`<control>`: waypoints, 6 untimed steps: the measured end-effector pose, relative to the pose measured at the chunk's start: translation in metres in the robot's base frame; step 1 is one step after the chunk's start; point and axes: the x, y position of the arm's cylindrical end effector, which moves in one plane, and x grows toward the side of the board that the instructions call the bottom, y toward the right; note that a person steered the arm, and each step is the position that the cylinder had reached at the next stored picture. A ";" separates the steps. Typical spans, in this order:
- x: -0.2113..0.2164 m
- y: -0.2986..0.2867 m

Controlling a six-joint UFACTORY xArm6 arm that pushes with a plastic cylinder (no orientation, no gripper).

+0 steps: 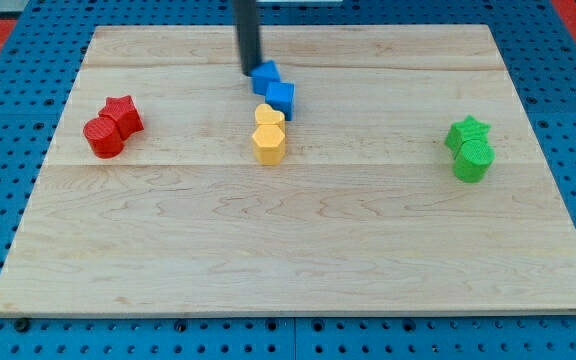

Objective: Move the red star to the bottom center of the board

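The red star (123,113) lies at the view's left, touching a red round block (102,137) just below-left of it. My tip (252,71) is near the view's top centre, touching the upper-left side of a blue block (264,76). It is far to the right of the red star.
A second blue block (281,97) sits just below-right of the first. Two yellow blocks (268,134) sit below them at centre. A green star (467,131) and a green block (473,160) lie at the right. The wooden board (298,250) rests on a blue pegboard.
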 end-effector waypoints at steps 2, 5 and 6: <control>0.006 -0.171; 0.146 -0.146; 0.194 -0.099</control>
